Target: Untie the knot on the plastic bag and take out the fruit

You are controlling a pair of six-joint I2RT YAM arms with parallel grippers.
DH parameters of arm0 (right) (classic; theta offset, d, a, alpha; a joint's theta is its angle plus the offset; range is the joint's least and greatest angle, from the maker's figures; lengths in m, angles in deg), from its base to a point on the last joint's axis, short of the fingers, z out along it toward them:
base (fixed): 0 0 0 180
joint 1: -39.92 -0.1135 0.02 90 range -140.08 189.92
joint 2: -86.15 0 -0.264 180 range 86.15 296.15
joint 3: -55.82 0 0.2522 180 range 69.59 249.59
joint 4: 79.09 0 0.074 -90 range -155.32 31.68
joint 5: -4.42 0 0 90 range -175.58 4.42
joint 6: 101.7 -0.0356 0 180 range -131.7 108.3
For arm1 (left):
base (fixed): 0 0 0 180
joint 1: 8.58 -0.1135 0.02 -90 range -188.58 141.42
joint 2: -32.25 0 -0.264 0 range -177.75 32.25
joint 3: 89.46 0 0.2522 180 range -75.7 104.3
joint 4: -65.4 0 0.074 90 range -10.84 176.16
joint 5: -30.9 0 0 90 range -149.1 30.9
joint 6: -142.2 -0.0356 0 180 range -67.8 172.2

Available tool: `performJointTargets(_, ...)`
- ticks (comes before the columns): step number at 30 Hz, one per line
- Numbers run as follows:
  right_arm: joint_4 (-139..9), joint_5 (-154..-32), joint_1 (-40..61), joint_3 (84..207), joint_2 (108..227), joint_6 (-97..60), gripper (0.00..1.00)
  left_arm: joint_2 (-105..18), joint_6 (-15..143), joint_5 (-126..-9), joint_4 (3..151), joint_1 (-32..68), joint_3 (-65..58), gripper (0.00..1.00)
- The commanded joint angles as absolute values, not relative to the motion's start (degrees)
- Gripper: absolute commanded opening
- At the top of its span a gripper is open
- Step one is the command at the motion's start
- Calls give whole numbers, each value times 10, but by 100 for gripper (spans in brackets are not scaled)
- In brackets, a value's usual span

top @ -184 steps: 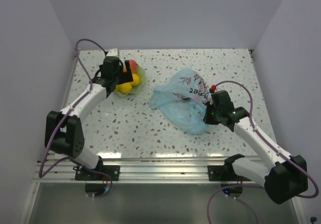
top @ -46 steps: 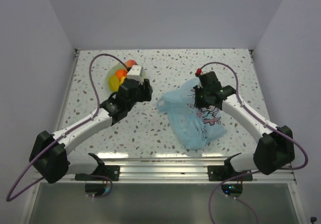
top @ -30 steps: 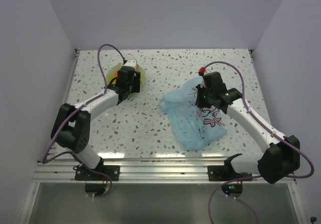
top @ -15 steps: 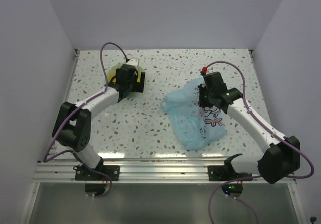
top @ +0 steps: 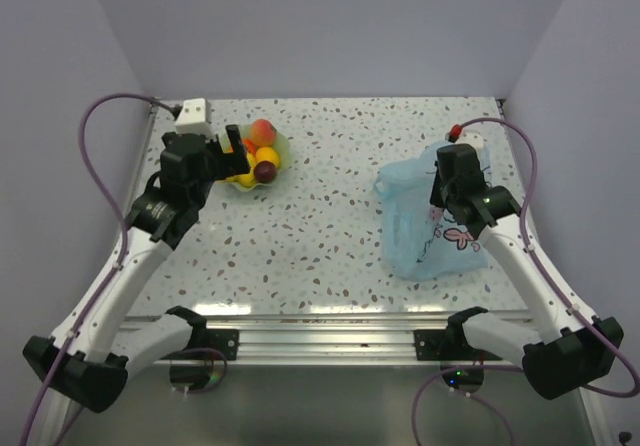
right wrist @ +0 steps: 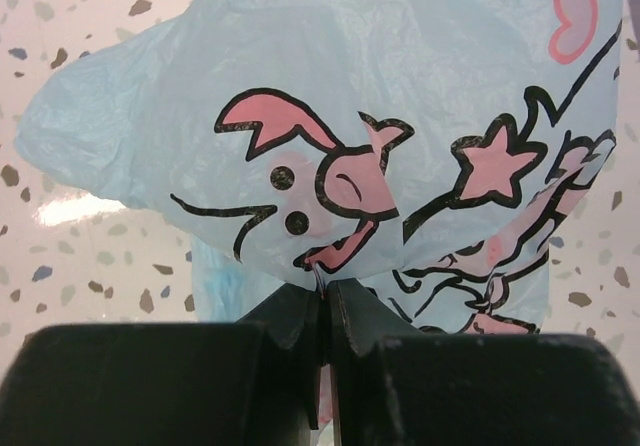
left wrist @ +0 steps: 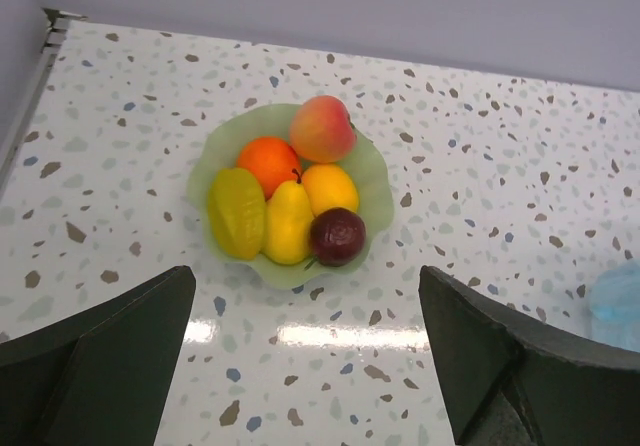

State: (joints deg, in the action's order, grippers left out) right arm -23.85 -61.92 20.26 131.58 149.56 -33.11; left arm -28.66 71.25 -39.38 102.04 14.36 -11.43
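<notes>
L gripper (left wrist: 305, 356) stands wide above bowl (left wrist: 375, 181) since fruit (left wrist: 290, 201) sits inside; R gripper (right wrist: 323, 306), well right of bowl, pinches plastic bag (right wrist: 400, 96) clear.

Left end effector (left wrist: 305, 356) splayed wide, right end effector (right wrist: 325, 316) clamped.

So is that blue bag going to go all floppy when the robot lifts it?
Probably very floppy: the plastic bag sags in wrinkly folds from the right gripper, pinched shut on one thin fold. Likely light too: it looks see-through, and the fruit sits in the bowl.
</notes>
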Motion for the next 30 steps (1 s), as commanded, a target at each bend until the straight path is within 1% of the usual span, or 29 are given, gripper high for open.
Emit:
performJointTargets(1, -259, -558, 215, 1336, 1500, -352, 7, -203, 746, -317, 1110, 139, -101, 100)
performJointTargets(2, -260, -560, 215, 1339, 1504, -352, 10, -187, 748, -305, 1122, 139, -101, 100)
performJointTargets(4, -259, -570, 215, 1352, 1515, -352, 35, -145, 751, -276, 1157, 140, -100, 100)
performJointTargets(6, -259, -589, 216, 1358, 1516, -348, 55, -117, 751, -241, 1179, 139, -101, 100)
performJointTargets(7, -259, -594, 216, 1359, 1508, -346, 75, -92, 752, -230, 1198, 139, -101, 100)
performJointTargets(10, -248, -596, 216, 1368, 1474, -332, 99, -43, 758, -181, 1220, 140, -103, 100)
performJointTargets(15, -217, -593, 215, 1411, 1401, -296, 99, 30, 751, -129, 1211, 139, -104, 100)
performJointTargets(20, -197, -581, 216, 1431, 1303, -266, 99, 107, 693, -137, 1167, 141, -116, 100)
performJointTargets(21, -197, -576, 215, 1432, 1265, -258, 99, 129, 681, -141, 1161, 139, -122, 100)
performJointTargets(24, -202, -554, 216, 1416, 1204, -241, 99, 164, 666, -142, 1149, 140, -124, 100)
performJointTargets(28, -218, -512, 215, 1378, 1084, -223, 99, 203, 629, -137, 1123, 140, -129, 100)
performJointTargets(30, -222, -493, 216, 1359, 1052, -222, 99, 214, 605, -141, 1106, 141, -133, 100)
